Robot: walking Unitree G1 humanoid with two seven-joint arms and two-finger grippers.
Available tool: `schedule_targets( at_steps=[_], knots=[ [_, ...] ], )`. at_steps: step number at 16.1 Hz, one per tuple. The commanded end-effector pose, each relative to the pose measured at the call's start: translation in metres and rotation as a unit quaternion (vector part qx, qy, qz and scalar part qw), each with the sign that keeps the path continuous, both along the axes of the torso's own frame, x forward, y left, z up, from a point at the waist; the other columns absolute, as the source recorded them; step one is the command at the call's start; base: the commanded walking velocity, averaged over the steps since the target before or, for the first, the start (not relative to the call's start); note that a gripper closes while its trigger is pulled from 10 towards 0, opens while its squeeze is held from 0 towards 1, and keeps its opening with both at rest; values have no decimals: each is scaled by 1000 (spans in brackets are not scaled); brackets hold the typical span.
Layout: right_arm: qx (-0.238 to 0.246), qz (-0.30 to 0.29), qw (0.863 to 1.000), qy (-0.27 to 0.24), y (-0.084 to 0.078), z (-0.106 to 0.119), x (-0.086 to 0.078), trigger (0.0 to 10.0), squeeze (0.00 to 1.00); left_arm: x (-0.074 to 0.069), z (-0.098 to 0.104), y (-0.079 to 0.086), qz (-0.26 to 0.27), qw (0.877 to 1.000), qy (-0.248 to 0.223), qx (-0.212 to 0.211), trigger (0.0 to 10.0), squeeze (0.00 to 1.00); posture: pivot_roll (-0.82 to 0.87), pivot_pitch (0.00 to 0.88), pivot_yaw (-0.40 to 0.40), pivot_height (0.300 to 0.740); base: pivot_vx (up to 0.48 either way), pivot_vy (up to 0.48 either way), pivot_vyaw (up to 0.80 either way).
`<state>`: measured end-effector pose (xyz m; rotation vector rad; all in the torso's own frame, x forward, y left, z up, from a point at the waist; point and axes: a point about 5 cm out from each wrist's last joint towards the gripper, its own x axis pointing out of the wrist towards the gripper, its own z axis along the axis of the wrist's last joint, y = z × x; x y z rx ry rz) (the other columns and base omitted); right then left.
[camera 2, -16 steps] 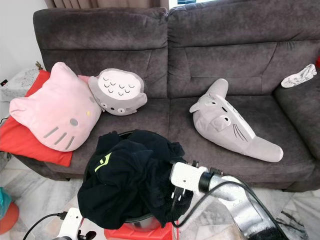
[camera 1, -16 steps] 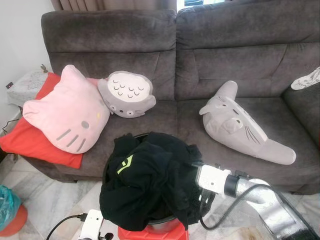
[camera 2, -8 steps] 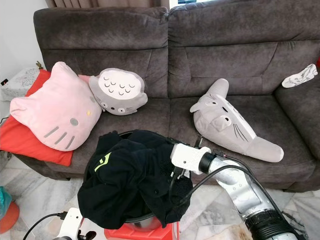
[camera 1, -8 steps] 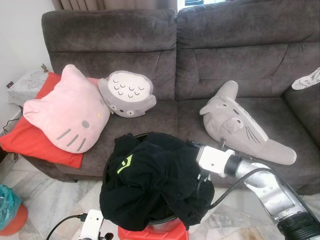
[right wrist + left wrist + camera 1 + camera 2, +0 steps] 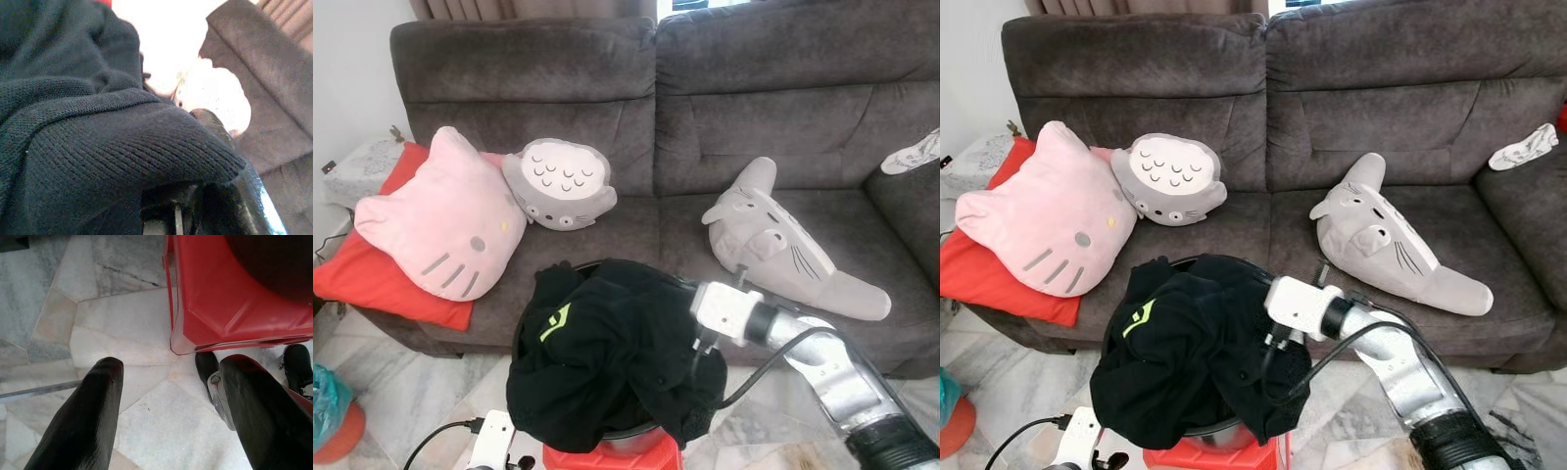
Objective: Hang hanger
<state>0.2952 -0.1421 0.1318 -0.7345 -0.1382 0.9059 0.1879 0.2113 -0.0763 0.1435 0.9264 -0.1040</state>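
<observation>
Before the sofa (image 5: 656,108), right claw (image 5: 1278,348) buried in black clothes (image 5: 597,343), grip state indiscernible; left claw (image 5: 166,396) spread, idle; hanging not begun.

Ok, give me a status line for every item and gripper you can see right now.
Black garment pile: heaped over the round basket, spilling past its rim.
Red stool: upright on the marble floor under the basket.
Right gripper: reaching into the garment; fingers buried in the fabric.
Left gripper: open, low over the floor beside the stool.
Pink cat-face cushion: leaning on the sofa.
Grey plush cushion: lying flat on the seat.
</observation>
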Motion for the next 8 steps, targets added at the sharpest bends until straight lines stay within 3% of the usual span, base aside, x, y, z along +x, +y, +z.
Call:
schedule_targets(
  at_steps=[1,8],
  knots=[
    [5,14,1000,-18,6,12,3,0,0,-2,0,6,7,1000,-1,7,10000,0,-82,0,121,740,0,0,0],
    [6,28,998,-61,15,49,17,0,0,-1,0,5,7,1000,0,5,10000,0,-88,0,118,740,0,0,0]
  ],
)
